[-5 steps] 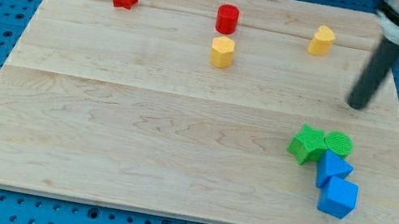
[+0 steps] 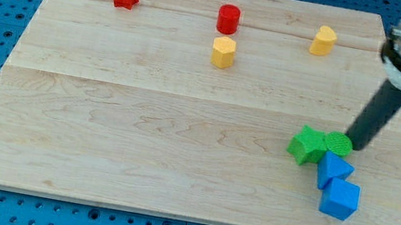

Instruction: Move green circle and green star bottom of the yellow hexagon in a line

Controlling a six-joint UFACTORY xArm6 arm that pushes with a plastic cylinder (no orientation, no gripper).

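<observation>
Our tip sits right beside the green blocks

Our tip [image 2: 359,145] holds nothing; it touches the green circle [image 2: 338,143] on its right. The green star [image 2: 308,145] is next left. The yellow hexagon [image 2: 223,52] waits far up-left.

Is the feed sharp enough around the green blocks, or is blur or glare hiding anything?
Camera view: light is even, with no glare on the wooden board. The green circle and green star look crisp, with only soft shadows. My tip sits at the circle's right edge; the rod's upper part is slightly blurred.
</observation>
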